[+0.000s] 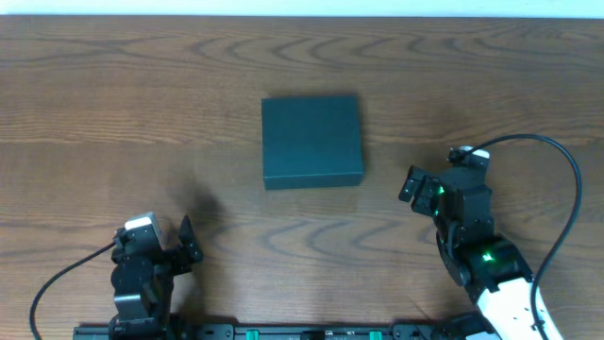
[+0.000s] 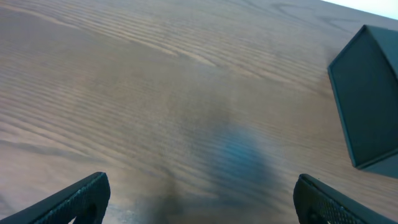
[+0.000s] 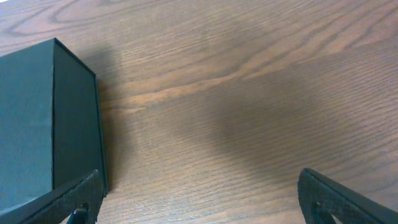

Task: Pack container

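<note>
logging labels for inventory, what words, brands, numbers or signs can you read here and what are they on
None can be read in any view.
The box is plain dark teal: no print on its top, nor on the sides that the wrist views show.
The table shows only wood grain.

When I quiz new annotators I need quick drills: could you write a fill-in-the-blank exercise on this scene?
1. The container on the table is ____, not open.
2. The left gripper and the right gripper each hold ____.
3. The jaws of both grippers stand ____.
4. In the overhead view, the container lies nearer the ____ gripper.

Missing words: closed; nothing; open; right.
</note>
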Motion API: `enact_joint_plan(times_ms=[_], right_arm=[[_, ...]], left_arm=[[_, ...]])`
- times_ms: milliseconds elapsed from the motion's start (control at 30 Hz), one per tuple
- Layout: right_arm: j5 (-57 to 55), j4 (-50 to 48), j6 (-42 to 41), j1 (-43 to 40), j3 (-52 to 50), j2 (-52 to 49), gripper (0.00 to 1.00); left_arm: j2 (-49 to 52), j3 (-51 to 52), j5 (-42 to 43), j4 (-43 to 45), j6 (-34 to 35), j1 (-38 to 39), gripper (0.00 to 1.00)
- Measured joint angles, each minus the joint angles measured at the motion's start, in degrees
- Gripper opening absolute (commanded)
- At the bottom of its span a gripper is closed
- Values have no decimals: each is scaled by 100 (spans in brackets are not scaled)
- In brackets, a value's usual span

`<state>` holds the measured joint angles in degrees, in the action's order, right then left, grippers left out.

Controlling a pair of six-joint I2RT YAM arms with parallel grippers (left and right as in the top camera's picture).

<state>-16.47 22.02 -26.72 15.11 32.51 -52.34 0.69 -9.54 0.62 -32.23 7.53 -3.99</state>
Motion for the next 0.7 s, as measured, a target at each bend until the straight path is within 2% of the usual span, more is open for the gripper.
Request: enact_joint_plan(times_ms=[700], right_arm=[[0,4,0,0,0,0,99]], left_arm=[[-2,55,0,63,-2,0,95]])
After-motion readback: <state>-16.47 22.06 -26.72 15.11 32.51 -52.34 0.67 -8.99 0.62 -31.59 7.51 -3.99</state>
